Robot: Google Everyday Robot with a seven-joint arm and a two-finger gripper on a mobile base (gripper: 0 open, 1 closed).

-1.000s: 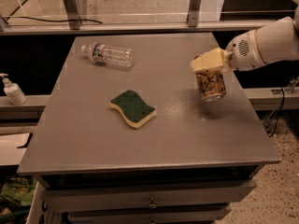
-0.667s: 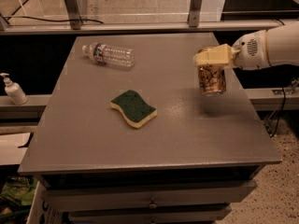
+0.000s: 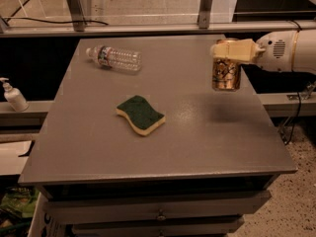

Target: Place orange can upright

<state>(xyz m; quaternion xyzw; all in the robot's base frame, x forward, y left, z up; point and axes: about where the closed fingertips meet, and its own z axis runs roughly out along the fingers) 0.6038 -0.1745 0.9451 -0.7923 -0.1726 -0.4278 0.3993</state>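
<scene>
The orange can (image 3: 226, 73) is upright near the right edge of the grey table (image 3: 197, 137), coppery with pale lettering. My gripper (image 3: 232, 50) comes in from the right on a white arm and its cream fingers (image 3: 242, 50) are around the can's top. The can's base is a little way above the table surface, not touching it.
A clear plastic water bottle (image 3: 114, 58) lies on its side at the back left. A green and yellow sponge (image 3: 140, 114) lies mid-table. A soap dispenser (image 3: 13, 95) stands off the table's left side. A metal rail (image 3: 148, 27) runs behind the table.
My gripper has moved the can a little up and toward the back right, and the can now hangs straight instead of slightly tilted.
</scene>
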